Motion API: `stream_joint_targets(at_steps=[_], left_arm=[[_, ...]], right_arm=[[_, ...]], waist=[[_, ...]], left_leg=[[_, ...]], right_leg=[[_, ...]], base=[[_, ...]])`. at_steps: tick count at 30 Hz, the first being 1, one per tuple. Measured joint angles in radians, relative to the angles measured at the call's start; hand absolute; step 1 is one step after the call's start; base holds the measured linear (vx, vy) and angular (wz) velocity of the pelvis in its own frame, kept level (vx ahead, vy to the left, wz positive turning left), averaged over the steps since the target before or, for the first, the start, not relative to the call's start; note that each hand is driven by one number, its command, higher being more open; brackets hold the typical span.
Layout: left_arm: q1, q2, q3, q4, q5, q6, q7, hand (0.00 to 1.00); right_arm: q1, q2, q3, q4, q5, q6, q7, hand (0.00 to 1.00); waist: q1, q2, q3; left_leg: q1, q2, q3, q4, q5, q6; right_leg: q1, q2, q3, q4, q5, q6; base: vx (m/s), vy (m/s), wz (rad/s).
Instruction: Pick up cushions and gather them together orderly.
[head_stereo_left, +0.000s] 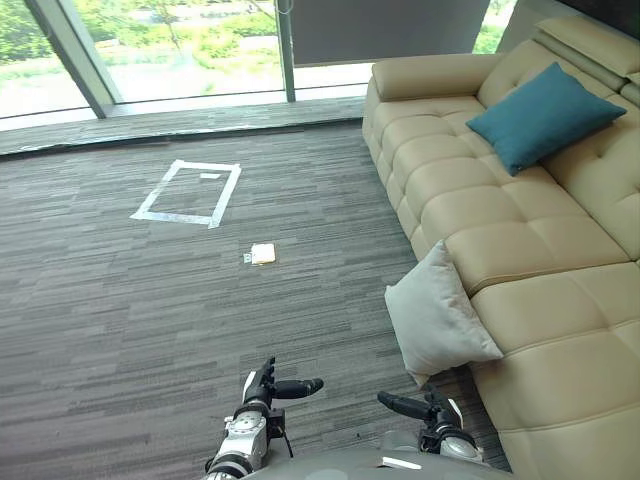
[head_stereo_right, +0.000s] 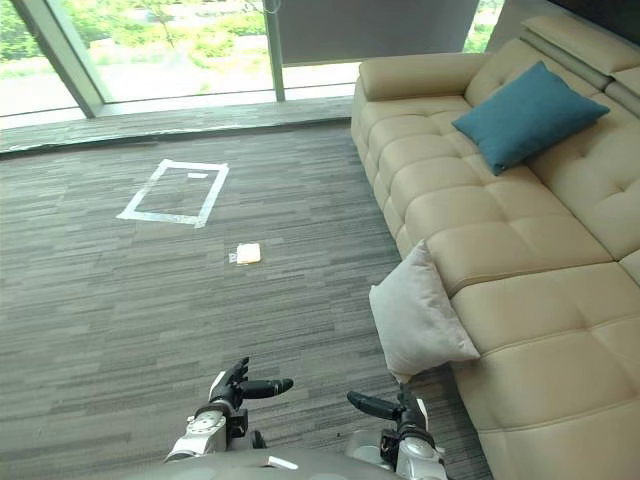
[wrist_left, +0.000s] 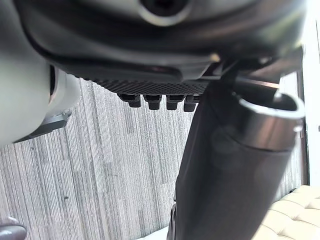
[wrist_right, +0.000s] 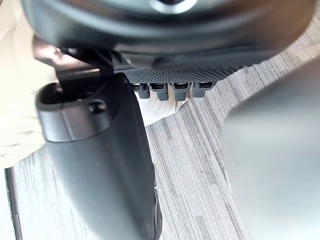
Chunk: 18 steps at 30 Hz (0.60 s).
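Our left robot hand (head_stereo_left: 265, 388) and right robot hand (head_stereo_left: 425, 408) hang empty, fingers relaxed. The grey cushion (head_stereo_left: 438, 318) leans on the floor (head_stereo_left: 150, 310) against the sofa (head_stereo_left: 560, 260) front, just ahead of the right robot hand, our nearer one. The teal cushion (head_stereo_left: 545, 115) lies farther back on the seat.
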Motion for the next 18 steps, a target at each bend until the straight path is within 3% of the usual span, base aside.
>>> stream_joint_targets(at_steps=[2,5,6,7,8,9,10,12,14,15,16,18], left_arm=[[0.018,0.028,0.000,0.013,0.000,0.000,0.004,1.00],[0.022,0.047,0.000,0.047,0.000,0.004,0.004,1.00],[0.022,0.049,0.000,0.057,0.000,0.008,0.004,1.00],[0.023,0.055,-0.002,0.068,0.000,0.009,0.001,1.00],[0.021,0.064,-0.001,0.075,0.000,0.009,-0.001,1.00],[0.021,0.050,-0.003,0.087,0.000,0.010,0.000,1.00],[0.016,0.028,-0.025,0.084,0.002,0.008,-0.003,1.00],[0.004,0.019,-0.034,0.081,0.005,0.007,-0.016,1.00],[-0.002,0.002,-0.030,0.069,0.023,0.006,-0.023,1.00],[-0.001,-0.011,-0.021,0.047,0.024,0.006,-0.026,1.00],[0.003,-0.023,-0.018,0.026,0.024,0.005,-0.026,1.00],[0.016,-0.036,0.003,-0.005,0.024,0.004,-0.032,1.00]], right_arm=[[-0.003,-0.003,0.009,0.001,0.000,-0.009,-0.001,1.00],[-0.030,-0.018,0.034,0.020,0.000,-0.016,-0.003,1.00],[-0.038,-0.022,0.038,0.020,0.000,-0.017,-0.003,1.00],[-0.044,-0.021,0.040,0.023,0.000,-0.017,-0.003,1.00],[-0.043,-0.020,0.039,0.027,0.002,-0.019,-0.001,1.00],[-0.062,-0.034,0.038,0.037,0.000,-0.021,0.001,1.00],[-0.066,-0.053,0.033,0.040,-0.006,-0.028,0.000,1.00],[-0.064,-0.047,-0.005,0.045,-0.005,-0.021,-0.001,1.00],[-0.034,-0.041,-0.019,0.035,-0.005,-0.020,-0.005,1.00],[-0.021,-0.037,-0.006,0.023,-0.004,-0.018,-0.005,1.00],[-0.017,-0.040,0.010,0.015,-0.006,-0.019,-0.005,1.00],[-0.016,-0.038,0.026,0.009,-0.005,-0.015,-0.005,1.00]], waist=[[-0.007,0.001,-0.001],[-0.015,0.008,0.003],[-0.015,0.011,0.006],[-0.015,0.004,0.005],[-0.020,-0.009,0.005],[-0.024,0.033,0.018],[-0.031,0.056,0.018],[-0.041,0.054,0.022],[-0.048,0.028,0.019],[-0.045,0.022,0.020],[-0.041,0.030,0.021],[-0.040,0.042,0.022]], left_leg=[[0.082,-0.001,0.029,-0.081,0.006,-0.010],[0.161,0.002,0.073,-0.188,0.031,-0.041],[0.189,0.005,0.095,-0.215,0.037,-0.052],[0.216,-0.003,0.108,-0.234,0.036,-0.064],[0.233,-0.015,0.113,-0.239,0.035,-0.076],[0.252,0.012,0.111,-0.252,0.033,-0.079],[0.254,0.014,0.096,-0.278,0.043,-0.082],[0.268,-0.004,0.091,-0.311,0.095,-0.092],[0.258,0.023,0.090,-0.179,0.131,-0.124],[0.191,0.071,0.062,0.003,0.130,-0.127],[0.105,0.135,0.027,0.223,0.134,-0.146],[0.012,0.201,0.012,0.437,0.104,-0.143]], right_leg=[[-0.037,0.016,-0.070,0.012,-0.047,-0.021],[-0.119,0.046,-0.209,-0.088,-0.087,-0.058],[-0.155,0.058,-0.260,-0.153,-0.086,-0.069],[-0.167,0.068,-0.305,-0.292,-0.031,-0.086],[-0.156,0.072,-0.319,-0.343,0.048,-0.197],[-0.136,0.109,-0.327,-0.347,0.043,-0.198],[-0.126,0.128,-0.328,-0.360,0.034,-0.212],[-0.092,0.131,-0.337,-0.364,0.021,-0.218],[-0.009,0.137,-0.345,-0.415,-0.018,-0.193],[0.029,0.152,-0.342,-0.449,-0.024,-0.189],[0.060,0.179,-0.330,-0.480,-0.023,-0.188],[0.098,0.215,-0.288,-0.502,-0.038,-0.200]], base=[[0.31,0.078,-0.38],[0.35,-0.029,-0.36],[0.48,-0.118,-0.47],[0.43,-0.134,-0.36],[0.44,-0.154,-0.38],[0.40,-0.151,-0.33],[0.36,-0.128,-0.29],[0.20,-0.087,0.01],[0.17,-0.189,0.22],[0.17,-0.240,-0.04],[0.10,-0.131,-0.35],[0.12,-0.045,-0.64]])
